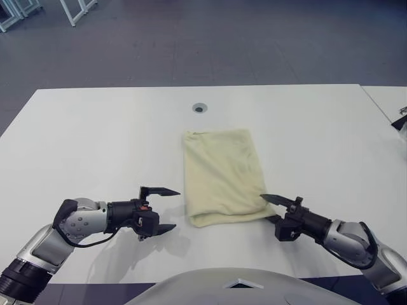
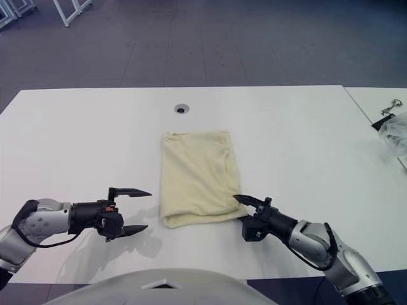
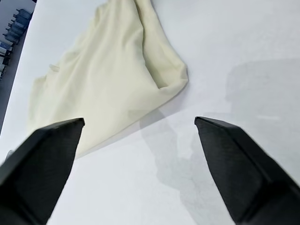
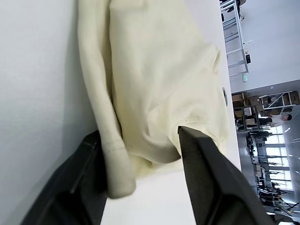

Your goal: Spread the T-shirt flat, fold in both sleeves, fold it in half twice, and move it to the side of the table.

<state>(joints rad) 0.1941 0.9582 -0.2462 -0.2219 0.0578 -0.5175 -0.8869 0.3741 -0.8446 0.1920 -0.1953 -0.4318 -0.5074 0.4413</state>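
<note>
The folded T-shirt (image 1: 221, 175) is lying mid-frame on the white surface (image 1: 95, 140), its long axis running top to bottom. The right pincer (image 1: 266, 208), the nearer one, is straddling its lower-right corner, released rather than clenched. The left pincer (image 1: 177, 209) is hovering released, just left of the lower-left corner.
</note>
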